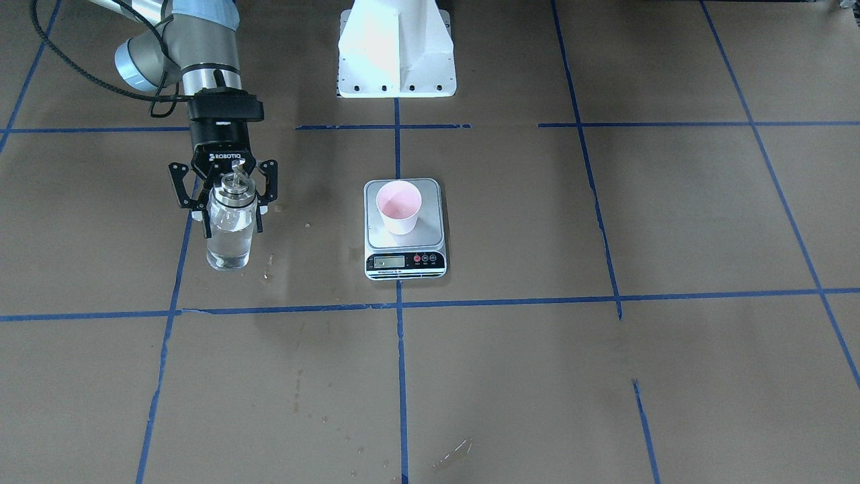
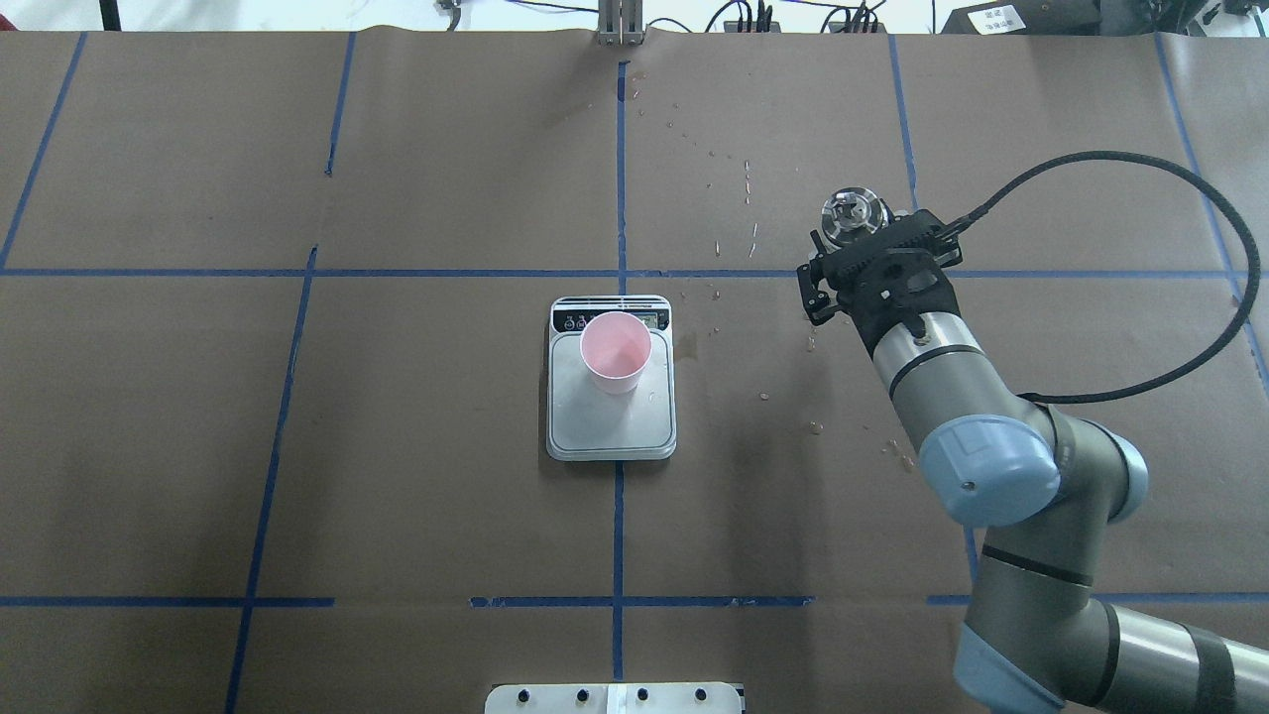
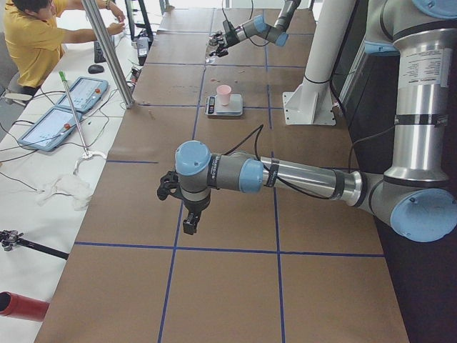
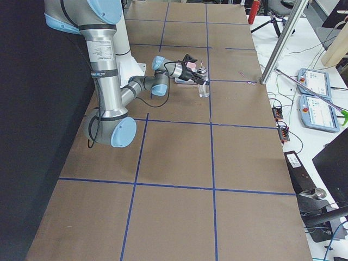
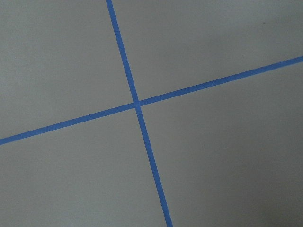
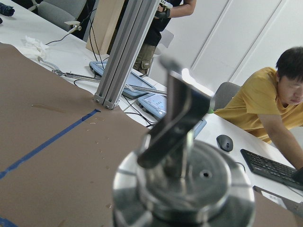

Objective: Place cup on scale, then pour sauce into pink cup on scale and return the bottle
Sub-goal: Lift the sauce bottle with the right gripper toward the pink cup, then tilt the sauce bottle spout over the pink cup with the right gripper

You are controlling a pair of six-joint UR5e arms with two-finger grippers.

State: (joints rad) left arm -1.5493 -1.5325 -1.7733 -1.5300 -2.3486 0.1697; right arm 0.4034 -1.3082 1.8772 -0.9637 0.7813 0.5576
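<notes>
The pink cup stands upright on the steel platform of the scale, toward the display end in the overhead view. Well off to the robot's right, the glass bottle is upright with its base clear of the brown paper. Clear sauce shows through its lower part. My right gripper comes at it from behind, fingers pressed on both sides of the glass below the metal cap. The right wrist view is filled by that cap and spout. My left gripper hangs over bare paper far from the scale; I cannot tell its state.
The robot's white base mount stands behind the scale. Small wet spots dot the paper between scale and bottle. A person in a yellow shirt sits at the side bench with tablets, beyond an aluminium post.
</notes>
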